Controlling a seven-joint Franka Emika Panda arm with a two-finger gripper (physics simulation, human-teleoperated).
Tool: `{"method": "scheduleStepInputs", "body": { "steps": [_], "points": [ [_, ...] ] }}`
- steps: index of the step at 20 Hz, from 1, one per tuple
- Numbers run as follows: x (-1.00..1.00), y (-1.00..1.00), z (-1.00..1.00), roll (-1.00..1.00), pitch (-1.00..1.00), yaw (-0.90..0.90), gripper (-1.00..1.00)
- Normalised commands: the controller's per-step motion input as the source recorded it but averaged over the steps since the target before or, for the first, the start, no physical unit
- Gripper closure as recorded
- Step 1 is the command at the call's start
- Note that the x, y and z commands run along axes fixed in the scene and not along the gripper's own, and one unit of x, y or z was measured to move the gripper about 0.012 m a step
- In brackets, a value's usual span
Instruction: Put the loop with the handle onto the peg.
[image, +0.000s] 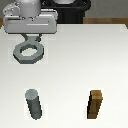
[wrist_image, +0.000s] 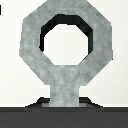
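The loop with the handle (image: 27, 52) is a flat grey ring with an eight-sided hole, at the back on the exterior view's left. Its stubby handle (image: 28, 38) runs up between my fingers. My gripper (image: 28, 35) is shut on that handle. I cannot tell whether the ring rests on the table or hangs just above it. The wrist view shows the ring (wrist_image: 30, 55) filling the picture, with its handle (wrist_image: 64, 90) running into the dark gripper body. The peg (image: 34, 104), an upright grey cylinder, stands at the front, nearly in line with the ring and well apart from it.
A brown wooden square-sided block (image: 96, 104) stands upright at the front on the exterior view's right, level with the peg. The white table (image: 75, 60) spans the view. The robot's dark base (image: 70, 5) is at the back edge.
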Motion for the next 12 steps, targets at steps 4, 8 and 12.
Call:
{"method": "scheduleStepInputs", "body": {
  "steps": [4, 8, 12],
  "points": [
    [0.25, 0.00, 0.00, 0.00, 0.00, 0.00, 1.00],
    [1.00, 0.00, 0.00, 0.00, 0.00, 0.00, 1.00],
    [1.00, 0.00, 0.00, 0.00, 0.00, 0.00, 1.00]
  ]
}}
